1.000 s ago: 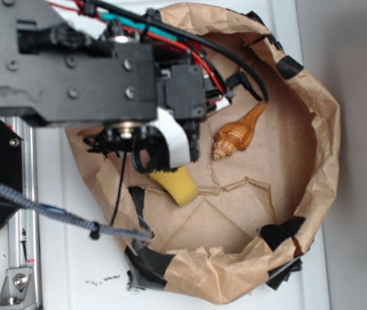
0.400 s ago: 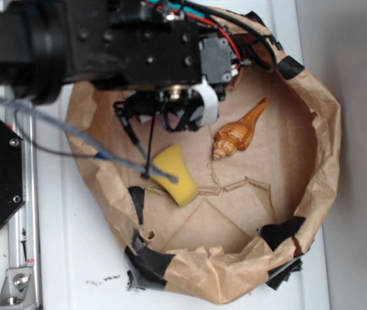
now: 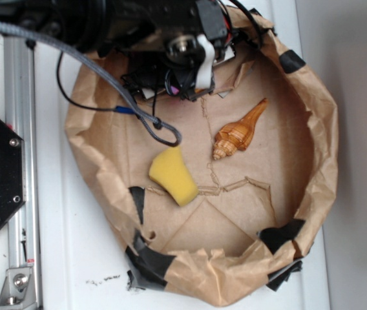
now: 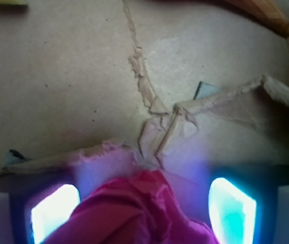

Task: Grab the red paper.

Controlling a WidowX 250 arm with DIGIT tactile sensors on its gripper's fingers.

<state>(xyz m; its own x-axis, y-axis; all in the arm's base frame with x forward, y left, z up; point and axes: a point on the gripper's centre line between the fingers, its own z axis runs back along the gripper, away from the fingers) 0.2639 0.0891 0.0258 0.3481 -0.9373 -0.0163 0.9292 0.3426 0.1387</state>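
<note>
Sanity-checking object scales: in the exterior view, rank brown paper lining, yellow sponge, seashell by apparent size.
1. Brown paper lining, by far the largest.
2-3. Yellow sponge and seashell: too alike to rank; the sponge is wider, the shell longer and slimmer.

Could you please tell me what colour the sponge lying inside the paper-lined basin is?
The sponge is yellow, shown best in the exterior view.

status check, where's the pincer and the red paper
Pincer open, fingers either side of red paper. Paper hidden under the arm in the exterior view. Sponge and shell apart, not in the way.
</note>
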